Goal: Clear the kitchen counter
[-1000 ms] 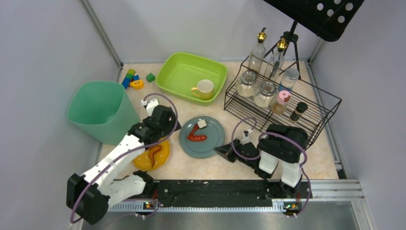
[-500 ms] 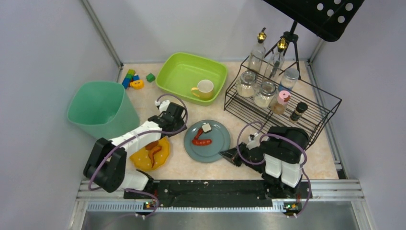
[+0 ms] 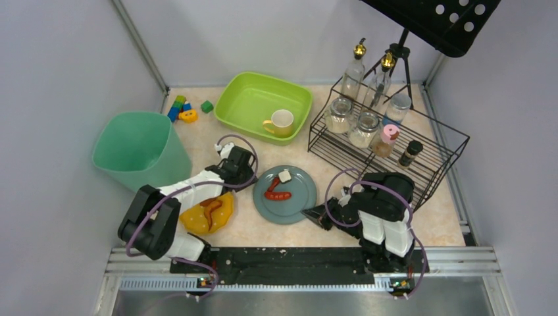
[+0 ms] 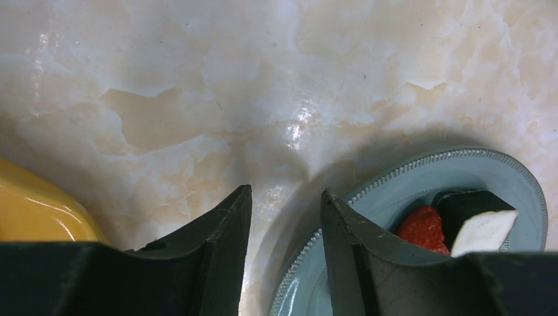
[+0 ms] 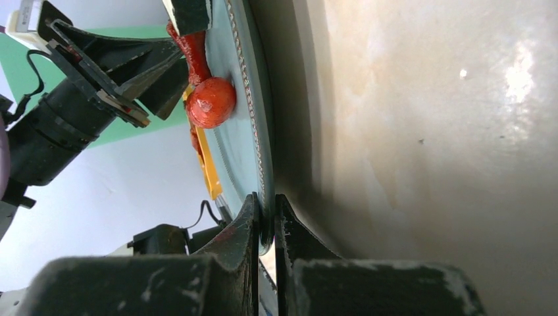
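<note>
Right gripper (image 5: 265, 197) is pinched tight on the near rim of the grey plate (image 5: 233, 151). Just past its fingertips a red sausage (image 5: 210, 102) lies on the plate. Left gripper (image 4: 286, 191) is down low at the opposite rim, jaws only a narrow gap apart with bare kitchen counter (image 4: 263, 85) showing between them. The finger on the plate's side overlaps the rim, can't tell if it's actually touching. A yellow dish (image 4: 33, 210) sits just beside the other finger. Further out beyond that hand is a green tub (image 3: 247, 102) with a mug (image 3: 281, 122) in it, and a green bin (image 3: 135, 155) off to its left.
</note>
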`<state>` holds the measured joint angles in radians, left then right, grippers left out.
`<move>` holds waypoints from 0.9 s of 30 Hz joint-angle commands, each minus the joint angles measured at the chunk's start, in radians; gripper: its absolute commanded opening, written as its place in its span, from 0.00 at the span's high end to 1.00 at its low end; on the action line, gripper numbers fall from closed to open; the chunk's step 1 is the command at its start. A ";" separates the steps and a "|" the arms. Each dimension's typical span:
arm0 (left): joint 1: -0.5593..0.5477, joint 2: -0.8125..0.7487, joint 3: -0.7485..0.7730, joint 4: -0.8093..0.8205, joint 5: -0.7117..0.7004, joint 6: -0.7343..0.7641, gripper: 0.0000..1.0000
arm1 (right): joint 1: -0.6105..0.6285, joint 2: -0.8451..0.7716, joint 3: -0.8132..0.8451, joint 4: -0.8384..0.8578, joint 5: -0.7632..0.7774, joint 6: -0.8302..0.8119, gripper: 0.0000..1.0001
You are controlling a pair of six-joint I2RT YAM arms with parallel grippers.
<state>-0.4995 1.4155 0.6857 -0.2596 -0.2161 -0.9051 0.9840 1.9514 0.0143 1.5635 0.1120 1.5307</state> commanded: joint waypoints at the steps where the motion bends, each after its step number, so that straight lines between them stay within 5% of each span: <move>1: 0.002 -0.027 -0.059 0.115 0.063 -0.012 0.52 | 0.018 0.041 -0.161 0.159 -0.004 -0.083 1.00; 9: 0.002 -0.056 -0.101 0.159 0.099 -0.007 0.52 | 0.018 0.081 -0.118 0.160 -0.017 -0.069 0.99; 19: 0.001 0.029 -0.083 0.181 0.197 0.009 0.54 | 0.017 0.105 -0.075 0.160 -0.011 -0.061 0.59; 27: 0.000 0.035 -0.088 0.184 0.210 0.012 0.56 | 0.018 0.157 -0.027 0.160 0.016 -0.041 0.56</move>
<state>-0.4831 1.4246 0.6075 -0.0544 -0.1101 -0.8955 0.9844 1.9732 0.0402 1.5642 0.0933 1.5764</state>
